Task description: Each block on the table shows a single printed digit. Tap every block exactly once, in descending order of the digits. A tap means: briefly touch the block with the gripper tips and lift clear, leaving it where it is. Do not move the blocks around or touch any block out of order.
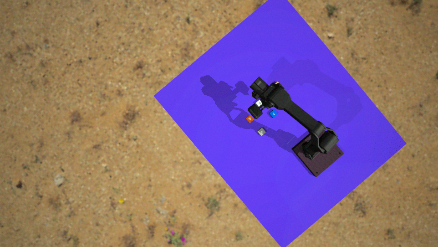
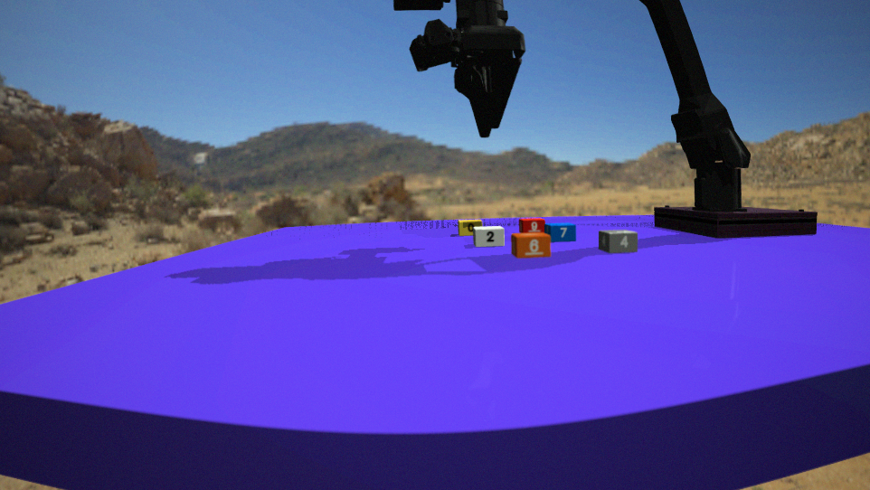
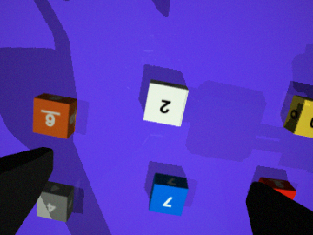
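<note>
A white block shows 2, near the middle of the wrist view. A grey block shows 4. An orange block shows an underlined 6. A blue block shows 7. A red block shows an underlined 9; the arm hides it from above. A yellow block shows 0, partly hidden from above. My gripper is open and empty, high above the blocks.
The blocks stand apart on the purple table. The arm's dark base plate stands beyond the grey block. The arm's shadow falls across the table around the orange and grey blocks.
</note>
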Robot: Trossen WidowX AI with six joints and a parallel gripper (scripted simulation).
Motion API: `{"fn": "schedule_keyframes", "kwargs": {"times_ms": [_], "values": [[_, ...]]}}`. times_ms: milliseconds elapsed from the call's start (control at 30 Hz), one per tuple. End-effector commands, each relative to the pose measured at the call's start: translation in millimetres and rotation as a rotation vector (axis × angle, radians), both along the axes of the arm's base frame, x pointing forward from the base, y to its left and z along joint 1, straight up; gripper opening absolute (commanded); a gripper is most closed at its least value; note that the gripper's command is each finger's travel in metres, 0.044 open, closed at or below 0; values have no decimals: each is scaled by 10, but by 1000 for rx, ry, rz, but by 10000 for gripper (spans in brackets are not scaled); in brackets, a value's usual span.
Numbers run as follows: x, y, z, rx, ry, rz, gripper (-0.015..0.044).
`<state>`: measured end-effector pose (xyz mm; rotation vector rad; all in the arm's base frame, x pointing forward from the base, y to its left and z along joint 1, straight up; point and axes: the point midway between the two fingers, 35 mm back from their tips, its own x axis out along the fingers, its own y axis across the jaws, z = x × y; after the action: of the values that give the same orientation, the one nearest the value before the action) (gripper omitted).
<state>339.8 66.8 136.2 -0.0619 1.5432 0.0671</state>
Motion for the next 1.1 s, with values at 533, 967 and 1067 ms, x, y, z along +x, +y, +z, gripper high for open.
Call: {"fn": "schedule_keyframes", "kwargs": {"times_ms": [533, 967, 1067], "values": [[245, -1364, 13, -10, -3, -10, 400], [245, -1364, 13, -10, -3, -10, 400], [115, -1381, 18, -9, -2, -6, 400]]}}
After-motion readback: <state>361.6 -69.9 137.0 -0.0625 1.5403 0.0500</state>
